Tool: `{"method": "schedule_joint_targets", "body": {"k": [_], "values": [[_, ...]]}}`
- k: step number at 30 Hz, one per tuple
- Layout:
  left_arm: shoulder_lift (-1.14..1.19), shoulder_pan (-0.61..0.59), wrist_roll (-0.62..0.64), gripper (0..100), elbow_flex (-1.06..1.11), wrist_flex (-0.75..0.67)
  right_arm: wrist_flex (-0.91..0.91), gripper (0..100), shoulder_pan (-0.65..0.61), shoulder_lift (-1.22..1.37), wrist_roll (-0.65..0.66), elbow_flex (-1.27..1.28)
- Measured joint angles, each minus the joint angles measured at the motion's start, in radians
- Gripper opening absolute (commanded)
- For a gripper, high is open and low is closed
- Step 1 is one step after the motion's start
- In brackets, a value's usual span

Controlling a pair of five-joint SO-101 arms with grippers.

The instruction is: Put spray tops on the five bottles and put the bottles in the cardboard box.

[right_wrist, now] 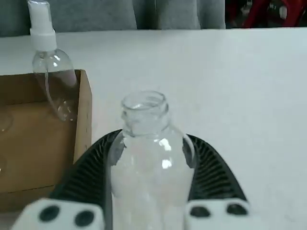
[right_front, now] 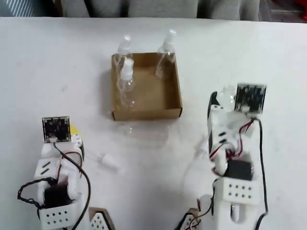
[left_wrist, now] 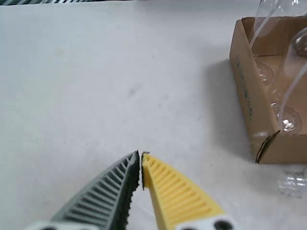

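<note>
White table, grey seat backs beyond its far edge, red object alongside.

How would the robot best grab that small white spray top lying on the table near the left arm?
Probably from straight above, pinching the spray top across its short white body. It lies flat on its side on the table, so its sides are exposed to fingers lowered on either side, while its ends offer little to hold.

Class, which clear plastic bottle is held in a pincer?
The topless clear plastic bottle in the right pincer, beside the brown cardboard box; the three bottles in the box carry white spray tops.
</note>
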Motion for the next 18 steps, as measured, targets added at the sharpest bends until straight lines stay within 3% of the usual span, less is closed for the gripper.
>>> {"method": "schedule_joint_targets", "body": {"k": [7, 13, 18], "values": [[0.000, 0.000, 0.000, 3, 0.000, 0.000, -0.253, 1.6, -0.054, -0.209, 0.000, 0.216], [0.000, 0.000, 0.000, 3, 0.000, 0.000, -0.279, 1.6, -0.103, -0.374, -0.006, 0.356], [0.000, 0.000, 0.000, 3, 0.000, 0.000, -0.279, 1.6, -0.109, -0.548, -0.084, 0.440]]}}
